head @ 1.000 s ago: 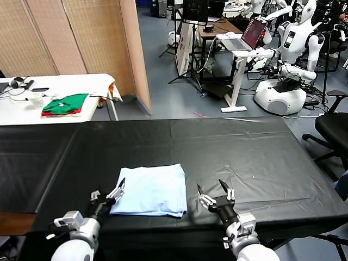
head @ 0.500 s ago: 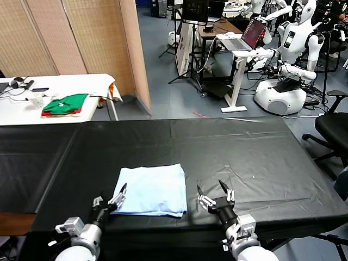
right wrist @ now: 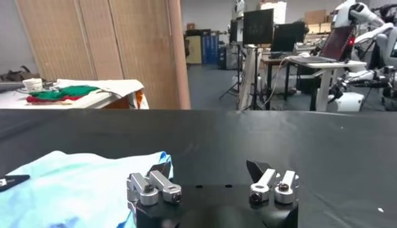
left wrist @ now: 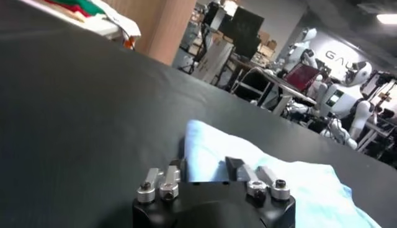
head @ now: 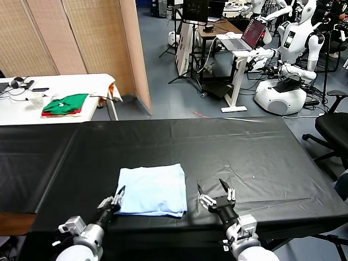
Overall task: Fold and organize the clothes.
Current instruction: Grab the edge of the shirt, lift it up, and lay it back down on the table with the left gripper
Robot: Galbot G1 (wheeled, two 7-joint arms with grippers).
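The clothes are one pale blue T-shirt (head: 152,190), folded into a flat rectangle on the black table (head: 244,152) near its front edge. My left gripper (head: 116,197) is at the shirt's near left corner. In the left wrist view its fingers (left wrist: 206,166) have drawn in around the shirt's edge, with blue fabric (left wrist: 273,167) between them. My right gripper (head: 215,194) hovers just right of the shirt, well above the table. It is open and empty (right wrist: 209,168), with the shirt (right wrist: 68,186) off to one side.
Green and red folded garments (head: 65,104) lie on a white table (head: 81,81) at the back left, beside a wooden screen (head: 81,38). An office chair (head: 334,128) stands at the right. Other robots (head: 288,54) and desks stand beyond the black table.
My left gripper has slid back toward the shirt's near left corner and its fingers are closing from wide open onto the edge. The right gripper and the shirt have stayed put.
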